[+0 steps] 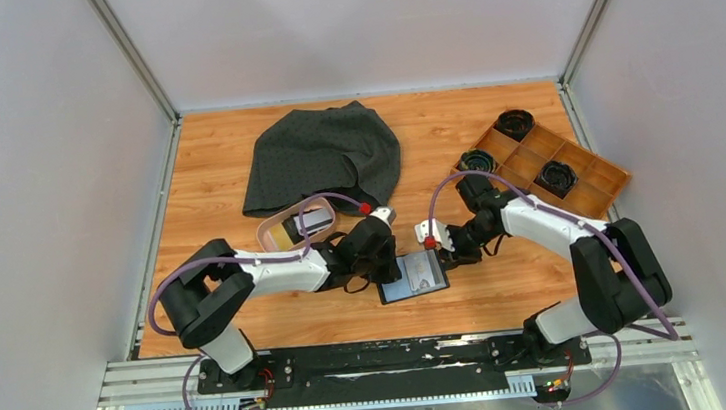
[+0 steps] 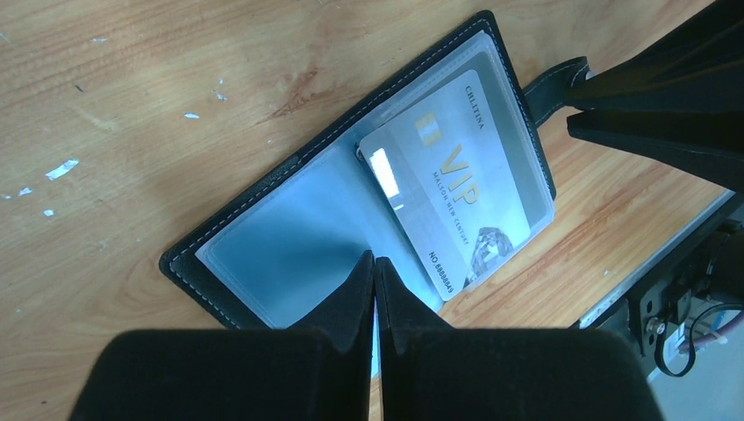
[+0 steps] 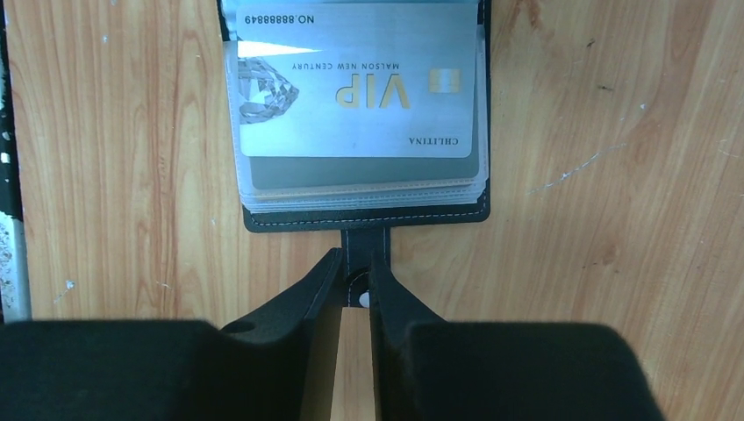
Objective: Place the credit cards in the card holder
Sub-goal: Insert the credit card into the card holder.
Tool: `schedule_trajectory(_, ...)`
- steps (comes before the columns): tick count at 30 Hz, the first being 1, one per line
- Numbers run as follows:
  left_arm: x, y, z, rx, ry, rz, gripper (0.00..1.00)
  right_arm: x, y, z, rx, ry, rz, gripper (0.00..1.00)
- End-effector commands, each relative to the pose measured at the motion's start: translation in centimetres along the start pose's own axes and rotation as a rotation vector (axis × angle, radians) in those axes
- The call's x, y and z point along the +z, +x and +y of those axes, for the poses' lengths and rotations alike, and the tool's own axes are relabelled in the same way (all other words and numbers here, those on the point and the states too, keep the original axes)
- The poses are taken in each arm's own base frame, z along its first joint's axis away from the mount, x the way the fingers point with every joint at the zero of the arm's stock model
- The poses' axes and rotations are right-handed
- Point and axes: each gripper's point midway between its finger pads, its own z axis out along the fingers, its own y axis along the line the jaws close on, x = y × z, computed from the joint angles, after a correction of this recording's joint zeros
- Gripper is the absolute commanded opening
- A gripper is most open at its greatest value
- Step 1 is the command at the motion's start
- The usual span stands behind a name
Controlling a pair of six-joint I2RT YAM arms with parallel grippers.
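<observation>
Top external: left claw (image 2: 375, 259) low over open card holder (image 1: 414, 276), pressed together; right claw (image 3: 355, 259) opposite, part open at its strap (image 3: 362, 239).

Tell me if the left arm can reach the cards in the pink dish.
Probably yes: the dish lies uncovered right beside the left arm, cards showing; the left gripper, shut, must open first.

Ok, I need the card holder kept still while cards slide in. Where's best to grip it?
Probably its snap strap: a narrow tab jutting flat past the card holder's outer edge, clear of the sleeves. Come from that side, as the right gripper does.
</observation>
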Motion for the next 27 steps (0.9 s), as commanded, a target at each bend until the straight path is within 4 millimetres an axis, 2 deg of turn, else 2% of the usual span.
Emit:
schedule_trajectory(1,0.6,-0.4,-1.0,-0.012,0.031,-0.006,0.0,0.5,0.9,0.3,0.009,-0.02,0.048,0.2)
schedule_trajectory(10,1.6,0.2,-1.3,-0.02,0.035,0.032,0.0,1.4,1.0,0.8,-0.001,-0.051,0.074,0.2)
schedule_trajectory(27,2.6,-0.5,-4.6,-0.046,0.154,0.037,0.01,2.4,0.2,1.6,-0.015,-0.092,0.07,0.2)
